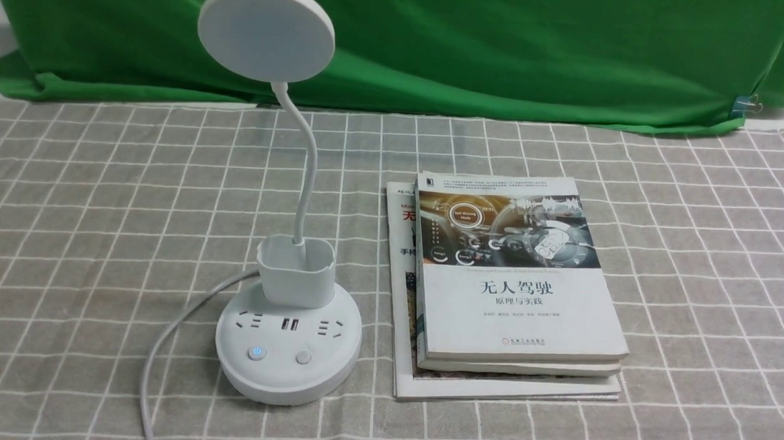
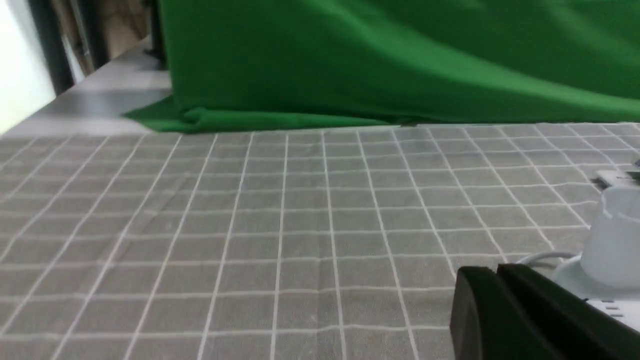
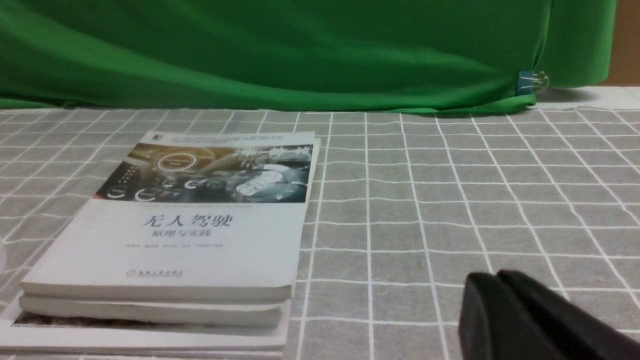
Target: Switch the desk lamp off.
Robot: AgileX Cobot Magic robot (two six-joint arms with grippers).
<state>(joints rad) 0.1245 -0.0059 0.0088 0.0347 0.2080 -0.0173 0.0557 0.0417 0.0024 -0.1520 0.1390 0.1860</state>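
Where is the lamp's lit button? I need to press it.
Front view: the lit button sits on the lamp base's near edge, left of the plain button, books to its right.

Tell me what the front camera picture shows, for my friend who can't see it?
A white desk lamp stands on a grey checked tablecloth, its round head up high and a small blue light glowing on one base button. Beside it, on the robot's right, lies a stack of books, with green cloth behind.

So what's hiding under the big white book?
Under the white car-cover book lies a second white book, then a thin magazine on the grey checked cloth. Only their edges show; their covers are mostly hidden.
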